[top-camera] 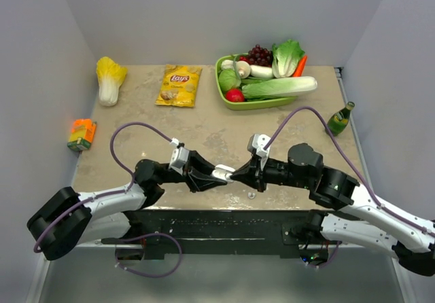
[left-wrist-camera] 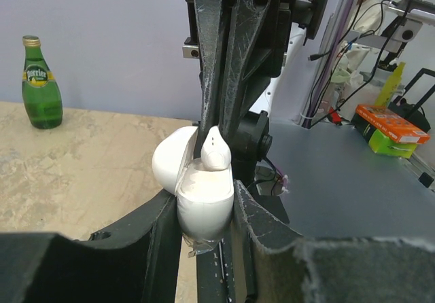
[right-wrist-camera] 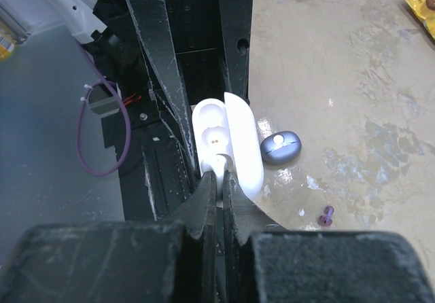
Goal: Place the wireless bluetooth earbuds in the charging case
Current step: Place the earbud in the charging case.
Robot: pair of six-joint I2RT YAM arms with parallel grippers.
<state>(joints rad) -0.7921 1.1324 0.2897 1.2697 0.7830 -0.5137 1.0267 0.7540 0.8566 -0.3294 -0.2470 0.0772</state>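
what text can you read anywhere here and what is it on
"Lay's": on the yellow chip bag.
"perrier": on the green bottle, on its label.
orange carton: print too small to read.
orange box off the table: print too blurred to read.

Left gripper (top-camera: 217, 174) clamped, right gripper (top-camera: 235, 175) pinched (facing)

My left gripper (left-wrist-camera: 204, 204) has matt black plastic fingers (left-wrist-camera: 153, 248), rough-grained and scuffed pale along the edges. The rounded white plastic charging case (left-wrist-camera: 204, 215) is smooth and glossy, as is the tiny white plastic earbud (left-wrist-camera: 215, 152) atop it. Beside the case, the grey-blue pebble-shaped object (right-wrist-camera: 281, 147) looks satiny, on a glossy beige mottled tabletop (right-wrist-camera: 353, 79).
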